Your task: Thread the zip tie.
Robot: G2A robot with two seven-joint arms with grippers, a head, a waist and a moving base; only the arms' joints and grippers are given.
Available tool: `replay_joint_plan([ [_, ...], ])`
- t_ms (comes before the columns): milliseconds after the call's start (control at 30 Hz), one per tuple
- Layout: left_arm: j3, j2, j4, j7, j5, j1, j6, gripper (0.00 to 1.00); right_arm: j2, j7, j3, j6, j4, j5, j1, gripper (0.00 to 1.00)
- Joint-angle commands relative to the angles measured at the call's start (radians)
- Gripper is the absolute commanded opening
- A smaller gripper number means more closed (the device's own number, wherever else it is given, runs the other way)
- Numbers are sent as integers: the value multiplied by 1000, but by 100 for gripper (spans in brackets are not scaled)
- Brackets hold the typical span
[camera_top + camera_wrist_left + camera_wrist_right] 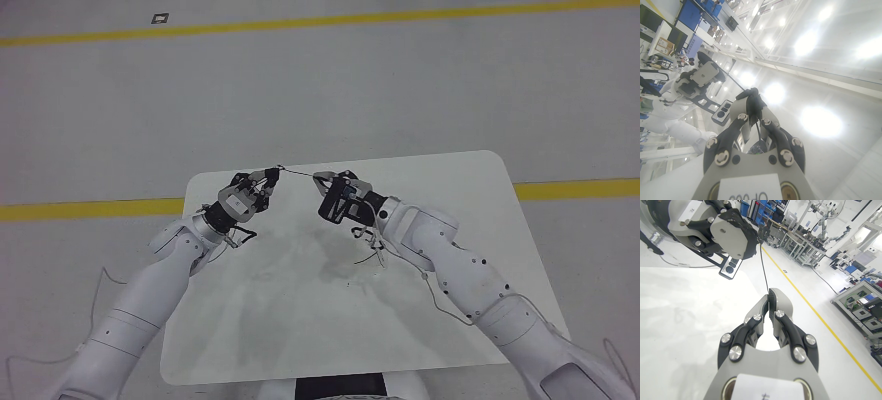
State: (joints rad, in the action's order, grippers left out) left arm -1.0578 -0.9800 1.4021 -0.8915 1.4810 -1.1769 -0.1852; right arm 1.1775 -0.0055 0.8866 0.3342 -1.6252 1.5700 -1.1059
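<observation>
Aloft, zip tie (764, 270), white table (300, 320), grey floor (300, 90)

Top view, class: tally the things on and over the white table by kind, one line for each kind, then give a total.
Zip tie: 1
Claws: 2, the left claw and the right claw, each shut on one end of the tie
Table: 1
Total: 4

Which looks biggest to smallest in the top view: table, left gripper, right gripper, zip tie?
1. table
2. left gripper and right gripper: about alike, so not ranked against each other
3. zip tie, a thin strand held between them
</observation>
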Motion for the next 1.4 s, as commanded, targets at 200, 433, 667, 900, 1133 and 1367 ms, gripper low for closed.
replay_joint_plan([
  [200, 0, 0, 0, 0, 0, 0, 0, 0, -17, 25, -13, -14, -11, 0, -1, 0],
  [433, 0, 0, 0, 0, 0, 0, 0, 0, -28, 35, -23, -25, -19, 0, -5, 0],
  [667, 0, 0, 0, 0, 0, 0, 0, 0, -37, 45, -26, -32, -23, 0, -6, 0],
  [900, 0, 0, 0, 0, 0, 0, 0, 0, -49, 58, -25, -40, -27, 0, -11, 0],
  [1133, 0, 0, 0, 0, 0, 0, 0, 0, -66, 76, 3, -57, -39, 0, -38, 0],
  [1367, 0, 0, 0, 0, 0, 0, 0, 0, -69, 42, 42, -84, -58, -33, -60, 100],
])
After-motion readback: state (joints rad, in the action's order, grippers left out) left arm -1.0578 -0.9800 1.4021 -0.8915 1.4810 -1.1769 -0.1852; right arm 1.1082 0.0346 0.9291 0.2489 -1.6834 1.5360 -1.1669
